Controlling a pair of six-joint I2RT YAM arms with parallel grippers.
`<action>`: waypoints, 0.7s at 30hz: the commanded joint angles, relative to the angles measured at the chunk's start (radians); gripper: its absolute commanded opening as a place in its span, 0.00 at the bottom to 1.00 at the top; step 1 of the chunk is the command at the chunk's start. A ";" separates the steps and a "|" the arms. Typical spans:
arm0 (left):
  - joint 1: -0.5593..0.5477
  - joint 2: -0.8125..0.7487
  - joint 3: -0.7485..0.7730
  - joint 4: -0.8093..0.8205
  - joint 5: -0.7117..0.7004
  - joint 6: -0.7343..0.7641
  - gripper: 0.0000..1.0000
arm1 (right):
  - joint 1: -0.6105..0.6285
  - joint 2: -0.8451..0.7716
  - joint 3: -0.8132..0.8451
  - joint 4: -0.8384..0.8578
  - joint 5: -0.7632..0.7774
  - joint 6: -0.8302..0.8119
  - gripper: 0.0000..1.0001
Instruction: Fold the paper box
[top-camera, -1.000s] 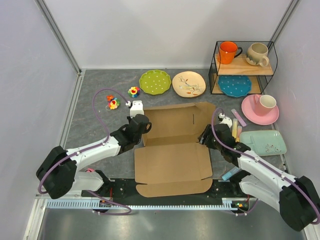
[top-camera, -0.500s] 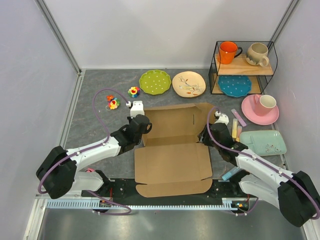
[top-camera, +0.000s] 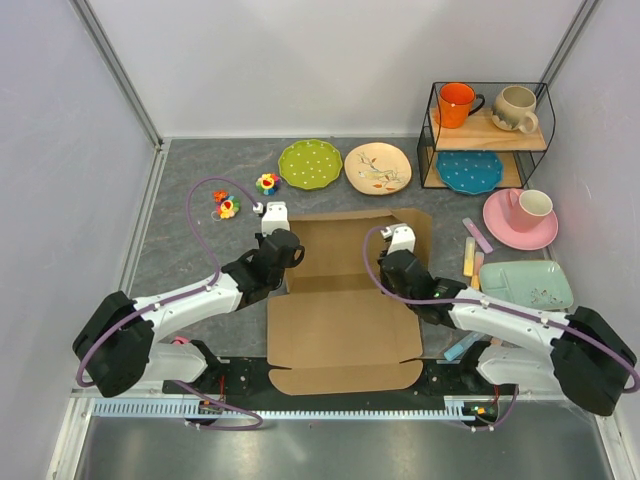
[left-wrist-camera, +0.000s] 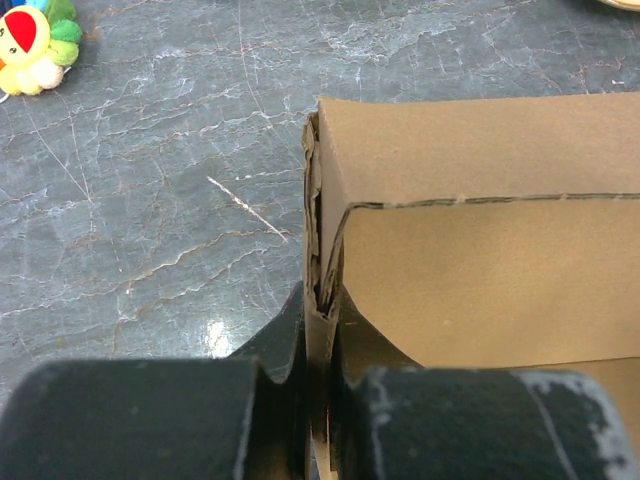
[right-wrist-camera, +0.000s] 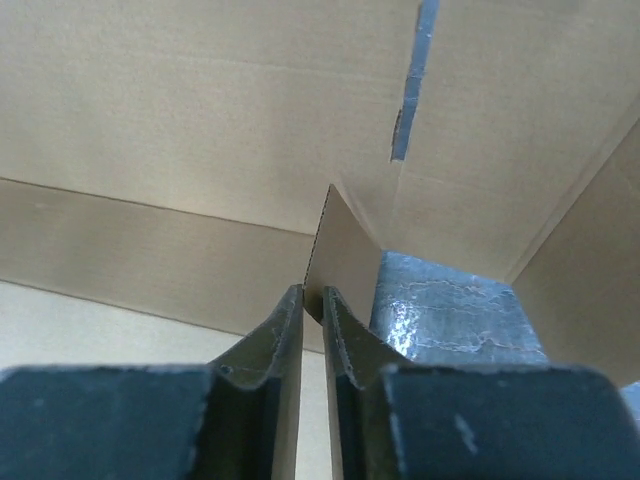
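Pinching a thin side flap between nearly shut fingers, the right gripper (right-wrist-camera: 312, 300) could crease or tear that tab if it swings inward faster than the score line yields. The left gripper (left-wrist-camera: 320, 315), clamped on the doubled left wall at its corner, could lose the edge or drag the whole sheet over the table (top-camera: 180, 250), whose grey marbled top looks slick. The paper box (top-camera: 340, 320) lies mid-table between both arms, near panel flat, far part seemingly raised: plain brown corrugated cardboard, matte, stiff, die-cut with a slot and scored folds
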 joint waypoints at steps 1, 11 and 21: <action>-0.009 0.032 -0.017 -0.089 0.019 0.023 0.02 | 0.083 0.055 0.073 -0.026 0.145 -0.087 0.17; -0.009 0.033 -0.034 -0.085 0.011 0.013 0.02 | 0.255 0.225 0.170 -0.133 0.338 -0.106 0.34; -0.009 0.020 -0.039 -0.086 0.008 0.017 0.02 | 0.257 -0.054 0.268 -0.243 0.499 -0.044 0.75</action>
